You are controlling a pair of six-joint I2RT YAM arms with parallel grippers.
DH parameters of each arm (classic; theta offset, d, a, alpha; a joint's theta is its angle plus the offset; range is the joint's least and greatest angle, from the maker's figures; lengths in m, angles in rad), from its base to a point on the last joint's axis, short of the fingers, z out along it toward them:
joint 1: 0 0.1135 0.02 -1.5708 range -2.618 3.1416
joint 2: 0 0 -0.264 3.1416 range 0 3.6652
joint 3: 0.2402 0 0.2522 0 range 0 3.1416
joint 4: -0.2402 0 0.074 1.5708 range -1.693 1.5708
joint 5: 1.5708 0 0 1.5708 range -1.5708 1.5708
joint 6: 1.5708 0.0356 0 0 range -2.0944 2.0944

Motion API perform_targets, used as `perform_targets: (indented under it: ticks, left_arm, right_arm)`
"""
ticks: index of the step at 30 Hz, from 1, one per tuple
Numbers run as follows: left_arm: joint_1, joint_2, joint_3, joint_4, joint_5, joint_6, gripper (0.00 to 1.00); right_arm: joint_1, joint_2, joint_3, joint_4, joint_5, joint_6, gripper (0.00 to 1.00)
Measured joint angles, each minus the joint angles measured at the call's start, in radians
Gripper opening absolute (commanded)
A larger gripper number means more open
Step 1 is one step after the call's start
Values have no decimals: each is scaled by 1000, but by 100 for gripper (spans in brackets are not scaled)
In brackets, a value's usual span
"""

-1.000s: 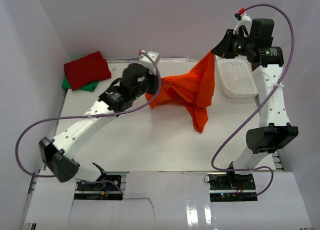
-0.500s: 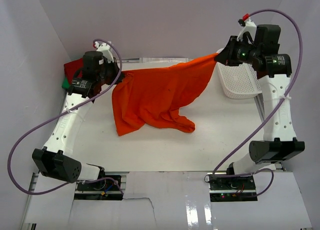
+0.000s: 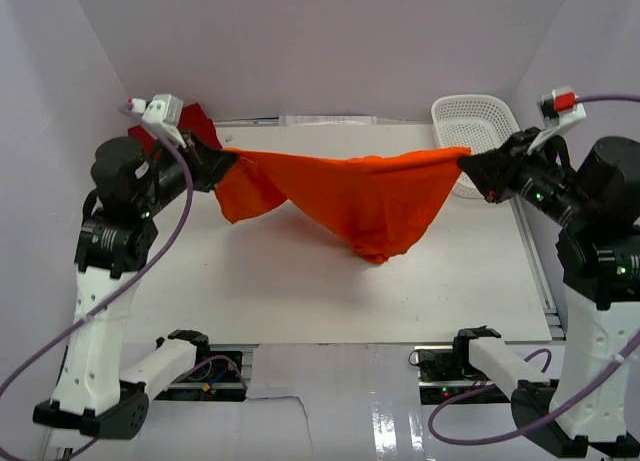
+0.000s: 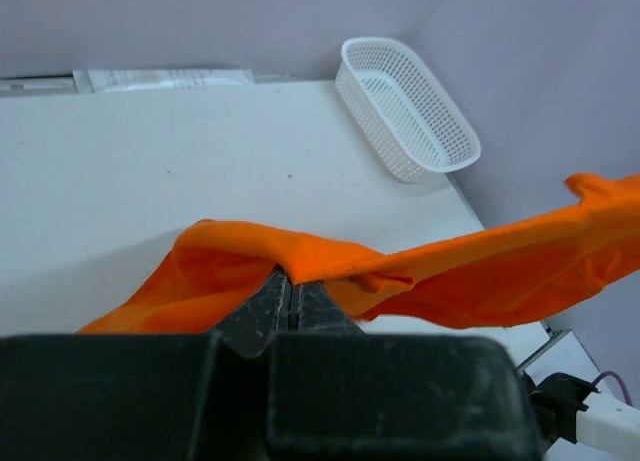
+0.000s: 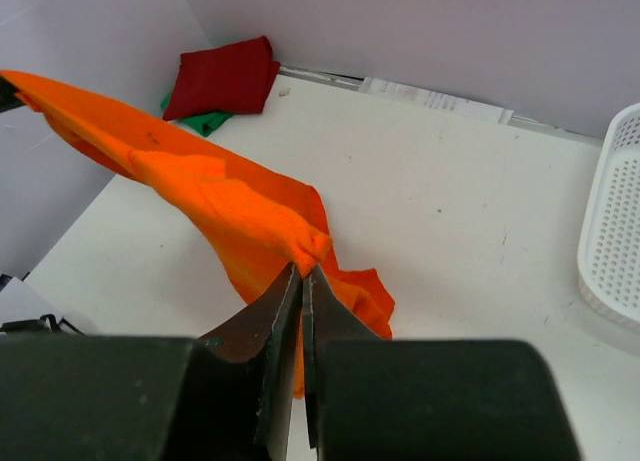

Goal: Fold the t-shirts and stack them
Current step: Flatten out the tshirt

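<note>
The bright orange t-shirt [image 3: 350, 191] hangs stretched in the air between both grippers, sagging in the middle above the table. My left gripper [image 3: 228, 159] is shut on its left end; the left wrist view shows the cloth [image 4: 330, 271] pinched at the fingertips [image 4: 290, 281]. My right gripper [image 3: 470, 161] is shut on its right end; the right wrist view shows the cloth [image 5: 230, 201] pinched at the tips [image 5: 303, 271]. The folded deep red t-shirt [image 5: 222, 76] lies on the green one [image 5: 205, 123] at the table's far left corner, mostly hidden behind my left arm in the top view.
A white mesh basket [image 3: 478, 131] stands at the far right of the table, also in the left wrist view [image 4: 405, 106]. A strip of paper [image 5: 435, 101] lies along the back edge. Walls close the table in on three sides.
Both arms have lifted and moved apart, spreading the orange shirt wider and raising it off the table; it now hangs taut between them.
</note>
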Motion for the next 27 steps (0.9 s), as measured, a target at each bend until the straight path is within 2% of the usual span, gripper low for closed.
perform_targets:
  ticks: [4,8,10,12,15,16,18,20,23,27]
  left_arm:
    - [3,-232,-111,8,-22,-34,0]
    - [3,-417,-159,5,-70,-64,0]
    - [2,-458,-156,13,-93,-73,0]
    - [2,-457,-124,10,-109,-77,0]
    - [2,-383,-16,16,-115,-77,0]
    - [2,-359,13,17,-115,-79,0]
    - [3,-312,40,37,-116,-89,0]
    - [3,-284,3,66,-114,-103,0]
    - [3,-218,-111,111,-87,-130,0]
    - [3,-7,-275,226,-34,-165,0]
  right_arm:
    - [0,-126,-90,-17,8,3,8]
    - [0,-183,-67,-53,21,10,8]
    - [0,-169,6,-76,25,14,8]
    - [0,-110,156,-131,28,18,8]
    - [0,-15,370,-117,24,24,8]
    - [0,-11,376,-100,20,27,8]
    - [0,-47,283,-52,16,40,8]
    - [0,-69,183,-31,21,51,8]
    - [0,-53,42,18,24,61,8]
    - [-1,10,-214,116,60,77,8]
